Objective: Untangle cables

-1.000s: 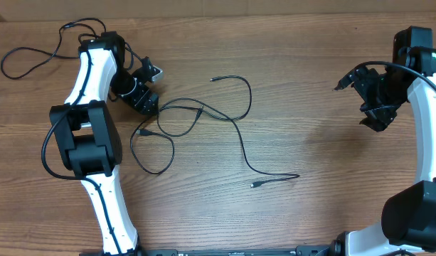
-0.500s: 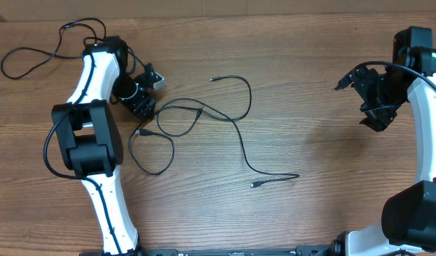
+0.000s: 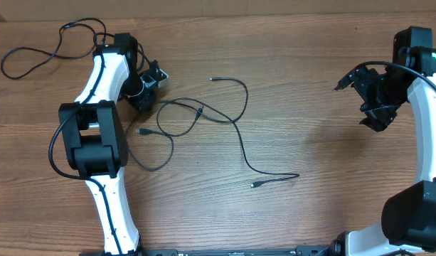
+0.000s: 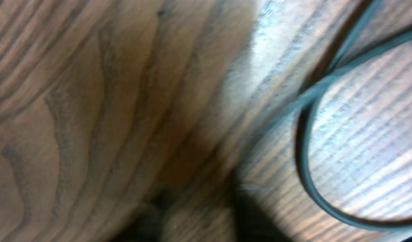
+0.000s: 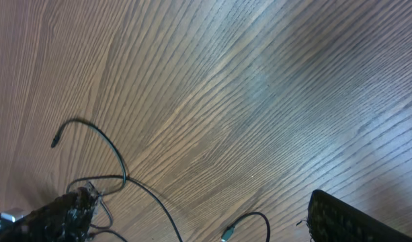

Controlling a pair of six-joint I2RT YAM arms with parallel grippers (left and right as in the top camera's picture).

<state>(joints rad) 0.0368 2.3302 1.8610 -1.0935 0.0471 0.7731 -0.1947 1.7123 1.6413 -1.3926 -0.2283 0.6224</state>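
Thin black cables (image 3: pixel 235 131) lie crossed over each other in the middle-left of the wooden table, with plug ends at the top (image 3: pixel 213 80), lower right (image 3: pixel 254 185) and left (image 3: pixel 141 131). Another cable (image 3: pixel 33 51) loops at the far left corner behind the left arm. My left gripper (image 3: pixel 145 91) is down at the table by the left end of the tangle; its wrist view is blurred, showing a cable loop (image 4: pixel 313 181) beside dark fingertips (image 4: pixel 256 218). My right gripper (image 3: pixel 373 101) hangs open far to the right, holding nothing.
The left arm's base and elbow (image 3: pixel 89 142) stand just left of the tangle. The right arm (image 3: pixel 424 107) runs along the right edge. In the right wrist view both own fingers show at the bottom, with cable ends (image 5: pixel 227 234) beyond the left one.
My left gripper has shifted slightly down and toward the table's back and its jaws have drawn closer together. The left cable loop has shifted a little. The right arm has not moved.
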